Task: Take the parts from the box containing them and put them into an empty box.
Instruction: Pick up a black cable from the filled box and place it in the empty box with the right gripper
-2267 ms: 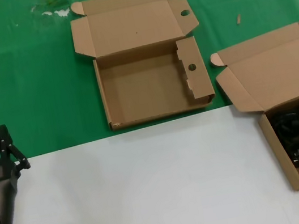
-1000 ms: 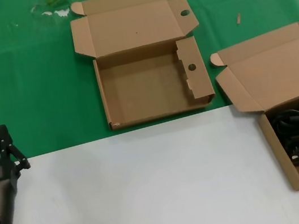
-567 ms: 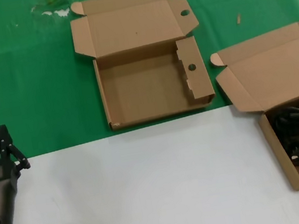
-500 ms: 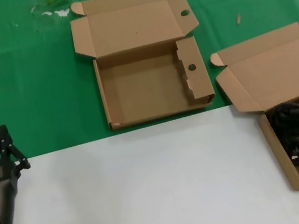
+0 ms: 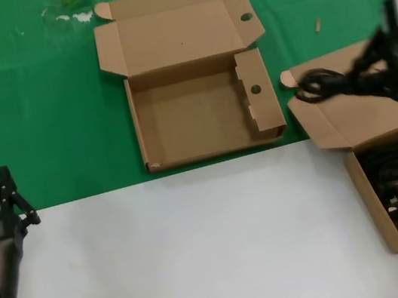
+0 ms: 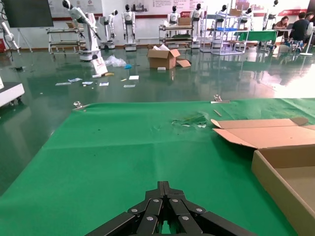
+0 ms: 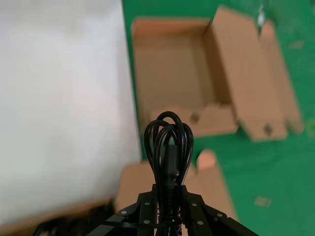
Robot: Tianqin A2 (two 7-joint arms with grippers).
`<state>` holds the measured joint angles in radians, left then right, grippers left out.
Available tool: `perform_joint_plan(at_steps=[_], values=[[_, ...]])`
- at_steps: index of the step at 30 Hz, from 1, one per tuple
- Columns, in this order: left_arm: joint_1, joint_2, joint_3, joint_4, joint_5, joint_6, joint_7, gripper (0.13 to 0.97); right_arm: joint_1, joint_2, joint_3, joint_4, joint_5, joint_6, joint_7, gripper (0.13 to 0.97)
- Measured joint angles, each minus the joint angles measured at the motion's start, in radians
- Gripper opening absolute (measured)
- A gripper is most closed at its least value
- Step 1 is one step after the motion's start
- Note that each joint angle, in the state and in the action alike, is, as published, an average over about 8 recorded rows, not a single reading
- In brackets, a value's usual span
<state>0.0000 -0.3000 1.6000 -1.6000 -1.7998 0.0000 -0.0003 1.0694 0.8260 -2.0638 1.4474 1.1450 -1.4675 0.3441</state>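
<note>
Nearest, our left gripper (image 5: 8, 198) waits parked, jaws closed on nothing. Farther off, our right gripper (image 7: 167, 196) has its jaws clamped on a power cord (image 7: 168, 142), lifted above the source box (image 5: 345, 105); the empty box (image 5: 201, 118) lies beyond, ready to receive it.

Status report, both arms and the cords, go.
Right gripper shut on one power cord, raised above the full box's lid. Left gripper parked, shut. Empty box open, nothing in the way.

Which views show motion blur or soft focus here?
Head view: the right gripper and its power cord are smeared, boxes crisp. Right wrist view: power cord sharp, the holed box behind soft. Left wrist view: sharp, glare on the floor.
</note>
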Motion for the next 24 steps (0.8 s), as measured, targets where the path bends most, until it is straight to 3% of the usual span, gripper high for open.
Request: perform_joint_plan(at_steps=[11,24], values=[[0.000,0.000,0.000,0.000,0.000,0.000,0.000,0.140,0.147,-0.308,-0.103,-0.137,-0.089,0.113,0.004,0.214],[0.000,0.000,0.000,0.000,0.000,0.000,0.000,0.140,0.193,-0.603,-0.232,-0.563,-0.204,0.363,-0.165,0.214]])
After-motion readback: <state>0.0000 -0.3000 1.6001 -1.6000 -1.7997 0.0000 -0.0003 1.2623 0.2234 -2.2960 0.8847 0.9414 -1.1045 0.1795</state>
